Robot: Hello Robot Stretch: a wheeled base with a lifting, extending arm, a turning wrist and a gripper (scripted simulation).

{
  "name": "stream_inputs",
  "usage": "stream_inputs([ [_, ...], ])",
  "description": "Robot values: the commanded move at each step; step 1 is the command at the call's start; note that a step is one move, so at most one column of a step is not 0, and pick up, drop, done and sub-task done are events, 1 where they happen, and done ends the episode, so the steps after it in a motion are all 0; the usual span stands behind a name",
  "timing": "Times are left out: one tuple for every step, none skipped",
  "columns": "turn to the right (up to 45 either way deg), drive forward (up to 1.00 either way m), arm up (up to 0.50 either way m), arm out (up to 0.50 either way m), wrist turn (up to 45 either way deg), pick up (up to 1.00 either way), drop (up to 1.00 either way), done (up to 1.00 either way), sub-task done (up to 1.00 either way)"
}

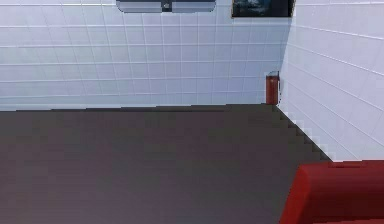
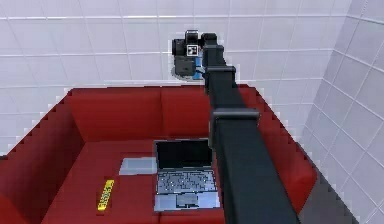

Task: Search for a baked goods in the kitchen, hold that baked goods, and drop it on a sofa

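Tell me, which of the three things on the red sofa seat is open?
The laptop: its screen stands up behind its keyboard. The flat grey slab and the narrow yellow bar to its left lie flat.

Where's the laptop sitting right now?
In the arm side view, the laptop lies open on the red sofa, just left of the arm, with a flat grey pad beside it.

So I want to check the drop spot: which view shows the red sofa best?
The arm side view: the red cushioned sofa shows its seat, backrest and armrests, with an open dark laptop lying on the seat. The forward view catches one corner of the sofa at its bottom right.
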Motion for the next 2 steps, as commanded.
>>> stream_inputs([
  [0.0, 0.0, 0.0, 0.0, -39.0, 0.0, 0.0, 0.0, 0.0],
  [0.0, 0.0, -0.36, 0.0, 0.0, 0.0, 0.0, 0.0, 0.0],
])
